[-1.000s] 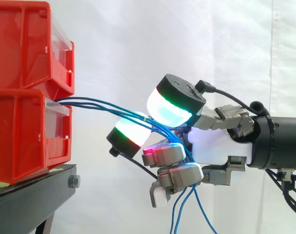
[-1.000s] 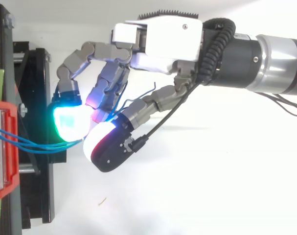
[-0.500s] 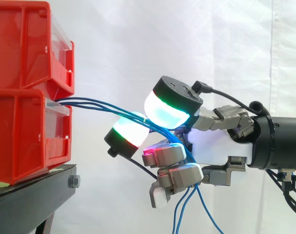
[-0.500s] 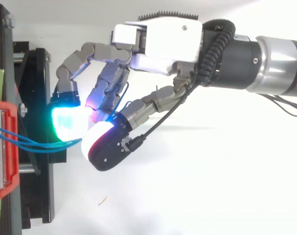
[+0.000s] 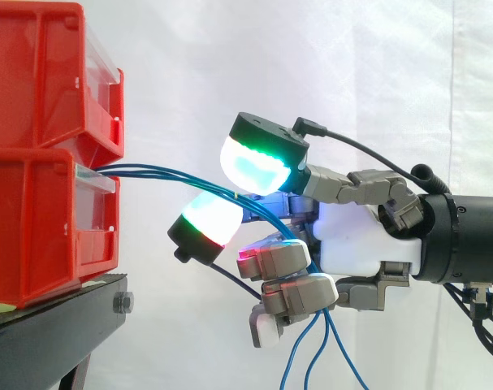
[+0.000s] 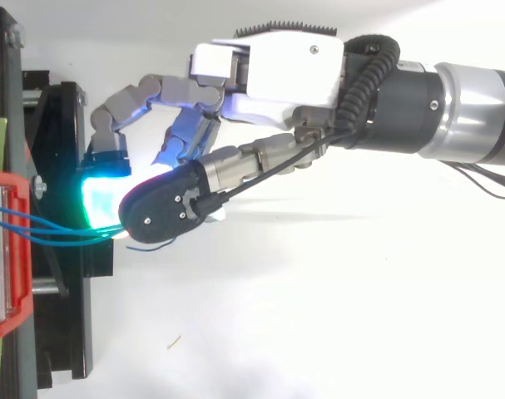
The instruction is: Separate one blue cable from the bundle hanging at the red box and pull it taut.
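here, fingers (image 5: 258,158) curl round three blue cables (image 5: 175,174); two red bins (image 5: 35,219).

1. Several thin blue cables (image 5: 169,173) are seen leaving the front of the lower red box (image 5: 35,227) as a close bundle, near its upper edge.
2. They are led to the right on a gentle downward slope, with a slight sag.
3. They are gathered between the curled fingers of the hand (image 5: 360,244), and none is set apart from the rest.
4. Below the hand, the loose lengths are left hanging in slack curves.

White curtain (image 5: 368,73), black stand (image 5: 43,337)
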{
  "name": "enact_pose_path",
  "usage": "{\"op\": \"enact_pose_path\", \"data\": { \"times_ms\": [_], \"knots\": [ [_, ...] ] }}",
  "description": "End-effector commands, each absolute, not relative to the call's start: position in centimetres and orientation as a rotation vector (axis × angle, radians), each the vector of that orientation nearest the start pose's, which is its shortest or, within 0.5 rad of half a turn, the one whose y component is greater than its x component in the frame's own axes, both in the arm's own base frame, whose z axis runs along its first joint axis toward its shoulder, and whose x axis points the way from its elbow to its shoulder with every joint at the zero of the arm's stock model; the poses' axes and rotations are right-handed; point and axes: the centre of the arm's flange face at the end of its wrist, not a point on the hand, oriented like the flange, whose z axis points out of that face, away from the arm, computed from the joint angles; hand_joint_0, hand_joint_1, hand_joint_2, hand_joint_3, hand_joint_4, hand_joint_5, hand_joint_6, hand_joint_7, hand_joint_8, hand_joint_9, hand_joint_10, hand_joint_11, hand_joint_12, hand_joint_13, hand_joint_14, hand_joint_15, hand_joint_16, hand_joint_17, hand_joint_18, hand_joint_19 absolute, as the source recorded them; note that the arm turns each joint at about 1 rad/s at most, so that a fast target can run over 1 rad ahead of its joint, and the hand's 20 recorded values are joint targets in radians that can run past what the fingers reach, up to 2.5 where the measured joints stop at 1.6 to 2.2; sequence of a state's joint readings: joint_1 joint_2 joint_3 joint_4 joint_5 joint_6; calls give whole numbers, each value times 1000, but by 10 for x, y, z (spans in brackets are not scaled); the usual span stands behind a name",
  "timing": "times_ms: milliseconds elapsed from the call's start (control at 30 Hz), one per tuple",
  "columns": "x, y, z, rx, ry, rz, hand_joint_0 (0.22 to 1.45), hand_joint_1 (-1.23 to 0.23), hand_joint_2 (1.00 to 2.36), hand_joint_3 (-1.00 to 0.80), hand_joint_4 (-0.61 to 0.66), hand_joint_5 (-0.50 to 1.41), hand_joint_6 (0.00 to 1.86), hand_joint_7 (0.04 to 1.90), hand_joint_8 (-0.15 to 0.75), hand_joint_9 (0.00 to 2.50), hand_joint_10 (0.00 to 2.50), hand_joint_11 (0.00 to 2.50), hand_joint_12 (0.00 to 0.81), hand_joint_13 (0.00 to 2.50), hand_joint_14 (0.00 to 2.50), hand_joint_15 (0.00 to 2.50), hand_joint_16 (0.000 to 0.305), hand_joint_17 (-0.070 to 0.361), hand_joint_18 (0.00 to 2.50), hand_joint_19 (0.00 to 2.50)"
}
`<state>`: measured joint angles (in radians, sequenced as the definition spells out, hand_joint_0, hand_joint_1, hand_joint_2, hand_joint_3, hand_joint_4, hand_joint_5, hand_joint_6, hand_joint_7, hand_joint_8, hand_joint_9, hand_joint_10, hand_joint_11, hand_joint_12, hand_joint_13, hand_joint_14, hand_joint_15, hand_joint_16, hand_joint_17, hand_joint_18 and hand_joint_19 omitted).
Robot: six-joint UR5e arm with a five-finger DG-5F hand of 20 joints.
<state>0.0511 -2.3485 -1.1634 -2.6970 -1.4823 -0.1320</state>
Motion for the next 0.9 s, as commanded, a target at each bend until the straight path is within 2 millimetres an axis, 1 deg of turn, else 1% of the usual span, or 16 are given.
{"op": "enact_pose_path", "data": {
  "times_ms": [0,67,133,200,267,333,400,433,467,500,567,633,767,867],
  "knots": [
    [777,-102,232,1082,1184,1120,599,-456,1009,-392,38,-142,704,1113,221,1147,10,1791,315,1257,18,1501,48,109,743,784],
    [777,-102,232,1082,1184,1120,578,-496,1007,-422,45,-144,709,1106,221,1148,8,1796,319,1258,19,1496,49,110,748,782],
    [777,-102,232,1083,1183,1119,541,-548,1000,-500,63,-153,724,1073,237,1153,7,1795,332,1269,16,1483,51,114,764,773],
    [777,-102,232,1083,1183,1119,511,-569,1000,-500,71,-157,735,1052,247,1159,5,1793,348,1280,16,1484,53,119,782,755],
    [777,-102,232,1083,1183,1119,504,-605,1000,-500,82,-163,753,1037,252,1166,4,1780,343,1289,15,1471,54,121,804,749],
    [776,-102,231,1085,1186,1118,519,-671,1000,-500,68,-175,784,1013,241,1163,4,1798,333,1291,17,1488,52,118,804,746],
    [777,-102,232,1083,1183,1119,568,-733,1000,-500,50,-187,818,988,227,1175,5,1817,316,1296,18,1496,49,111,801,742],
    [777,-102,232,1082,1184,1120,577,-735,1000,-500,48,-188,826,976,230,1185,4,1823,309,1294,19,1505,49,110,799,735],
    [776,-102,231,1083,1185,1120,604,-741,1002,-472,43,-189,835,995,225,1186,4,1828,310,1290,20,1511,48,109,801,739],
    [776,-102,231,1083,1185,1120,614,-756,1009,-391,30,-191,843,1015,225,1192,5,1835,311,1293,20,1494,48,108,810,746],
    [776,-102,231,1084,1184,1119,622,-781,1015,-315,9,-192,846,1056,220,1191,3,1845,311,1293,20,1503,48,109,814,738],
    [776,-102,231,1084,1184,1119,632,-798,1018,-272,7,-201,867,1010,218,1178,5,1849,314,1293,20,1505,49,110,813,727],
    [776,-102,231,1084,1184,1119,662,-848,1017,-281,17,-207,877,984,218,1144,3,1838,320,1279,20,1493,49,109,809,708],
    [776,-102,231,1083,1185,1120,702,-890,1015,-329,21,-210,882,948,215,1125,3,1832,320,1273,21,1483,48,109,807,681]
  ]
}}
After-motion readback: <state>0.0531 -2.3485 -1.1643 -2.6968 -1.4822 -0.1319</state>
